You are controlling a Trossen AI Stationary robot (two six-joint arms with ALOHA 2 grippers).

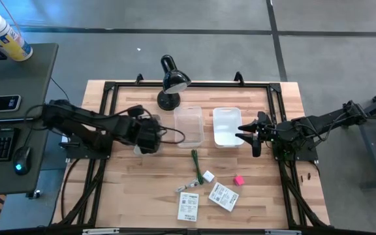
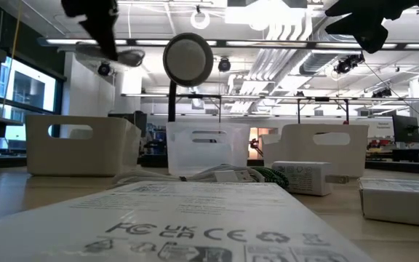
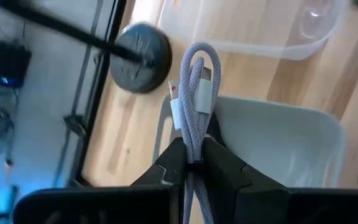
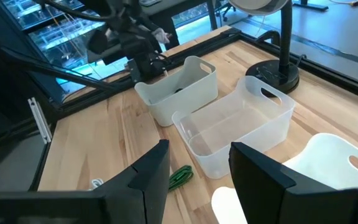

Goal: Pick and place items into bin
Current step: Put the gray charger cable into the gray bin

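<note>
Here the left gripper (image 3: 194,163) hangs over the leftmost white bin (image 4: 178,87), at about nine o'clock from the table's middle, with its fingers pinched on a folded grey cord (image 3: 196,87). In the left wrist view the cord's loop and plugs stand out beyond the fingertips, with the bin's pale rim just beyond them.

To do this drop well, the arm should bring the whole bundle inside the rim before the fingers part. A cord springs and unfolds when freed, so a low release near the bin's middle seems safer than a high one at the edge. The black lamp (image 1: 170,81) stands at twelve o'clock, near the bins, and the arm should clear it when lifting away.

Next to the right sits a clear bin (image 1: 188,125), then a second white bin (image 1: 226,126). Toward six o'clock lie the remaining items: a bundled green cord (image 1: 196,162), a small white block (image 1: 208,176), two white packets (image 1: 188,206) and a pink cube (image 1: 238,180). They lie close together, so each later pick will need a narrow approach.

At three o'clock the right gripper (image 4: 199,163) waits above the table beside the second white bin, its fingers spread apart and holding nothing.
</note>
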